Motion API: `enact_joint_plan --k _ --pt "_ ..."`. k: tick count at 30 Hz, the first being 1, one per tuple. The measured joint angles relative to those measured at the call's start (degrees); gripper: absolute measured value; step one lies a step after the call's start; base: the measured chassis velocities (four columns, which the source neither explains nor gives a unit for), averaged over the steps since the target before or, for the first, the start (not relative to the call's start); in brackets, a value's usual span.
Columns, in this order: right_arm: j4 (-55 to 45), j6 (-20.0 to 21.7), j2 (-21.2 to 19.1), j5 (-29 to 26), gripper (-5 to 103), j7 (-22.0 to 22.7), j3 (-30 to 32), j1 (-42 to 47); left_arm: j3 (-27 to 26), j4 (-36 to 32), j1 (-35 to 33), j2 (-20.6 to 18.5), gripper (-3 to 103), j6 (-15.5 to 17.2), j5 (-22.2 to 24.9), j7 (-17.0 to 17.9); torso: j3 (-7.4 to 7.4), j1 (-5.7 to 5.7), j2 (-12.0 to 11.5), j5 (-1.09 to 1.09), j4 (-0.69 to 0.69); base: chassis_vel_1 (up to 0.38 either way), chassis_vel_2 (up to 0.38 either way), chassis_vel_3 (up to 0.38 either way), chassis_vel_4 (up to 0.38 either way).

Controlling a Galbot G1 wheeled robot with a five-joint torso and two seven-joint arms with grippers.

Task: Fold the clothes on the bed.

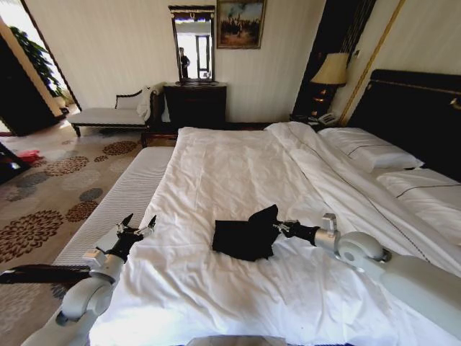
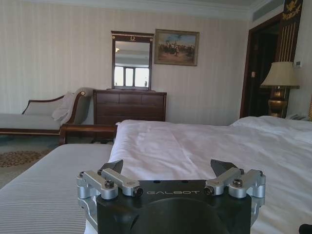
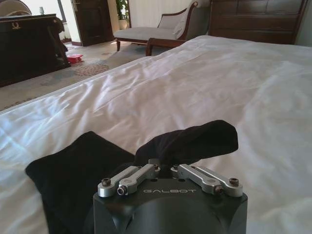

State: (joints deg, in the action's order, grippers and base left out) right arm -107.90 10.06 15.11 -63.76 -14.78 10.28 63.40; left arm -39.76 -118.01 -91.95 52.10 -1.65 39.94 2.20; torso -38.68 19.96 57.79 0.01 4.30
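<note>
From my head camera, the left tool (image 1: 137, 227) hovers at lower left over the edge of the bed (image 1: 238, 173), its fingers spread and gripping nothing. Lower right of centre, my right tool (image 1: 278, 228) is clenched on a raised corner of the T-shirt (image 1: 245, 234), which lies bunched on the white duvet in the lower middle of the frame. I can't make out any lettering on it; the folds hide the chest. In the right wrist view the tool body covers the pinch point, the fabric peak shows above it, and more of the shirt lies to its left. Farther off, pillows (image 1: 371, 151) sit at right against the headboard (image 1: 414, 115). At the far wall stand a chaise (image 1: 108, 114), dresser (image 1: 194, 104), mirror (image 1: 193, 43) and lamp (image 1: 331, 72).
</note>
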Motion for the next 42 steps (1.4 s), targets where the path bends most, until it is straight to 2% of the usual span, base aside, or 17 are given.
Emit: enact_joint_plan --k 6,12,21,25,35,42 --pt "1.4 -0.6 -1.9 0.5 3 -0.2 5.3 4.4 0.0 0.0 0.0 0.0 100 0.0 0.0 0.0 0.00 0.00 0.0 -0.01 0.01 0.000 0.000 0.000 0.000" --pt "-1.3 -0.3 -1.4 0.4 3 1.2 6.2 5.3 0.0 0.0 0.0 0.0 100 0.0 0.0 0.0 0.00 0.00 0.0 -0.01 0.02 0.000 0.000 0.000 0.000" --pt "-6.1 1.9 5.0 2.3 3 3.6 0.0 1.7 0.0 0.0 0.0 0.0 100 0.0 0.0 0.0 0.00 0.00 0.0 -0.01 0.01 0.000 0.000 0.000 0.000" --pt "-5.0 2.3 8.0 3.2 3 4.1 -5.6 -2.6 0.0 0.0 0.0 0.0 100 0.0 0.0 0.0 0.00 0.00 0.0 -0.01 0.02 0.000 0.000 0.000 0.000" --pt "-3.4 2.7 12.0 4.0 3 4.8 -17.3 -11.5 0.0 0.0 0.0 0.0 100 0.0 0.0 0.0 0.00 0.01 0.0 -0.02 0.01 0.000 0.000 0.000 0.000" --pt "-2.8 2.7 13.4 5.8 3 4.8 -20.5 -13.8 0.0 0.0 0.0 0.0 100 0.0 0.0 0.0 0.00 0.01 0.0 -0.02 0.01 0.000 0.000 0.000 0.000"
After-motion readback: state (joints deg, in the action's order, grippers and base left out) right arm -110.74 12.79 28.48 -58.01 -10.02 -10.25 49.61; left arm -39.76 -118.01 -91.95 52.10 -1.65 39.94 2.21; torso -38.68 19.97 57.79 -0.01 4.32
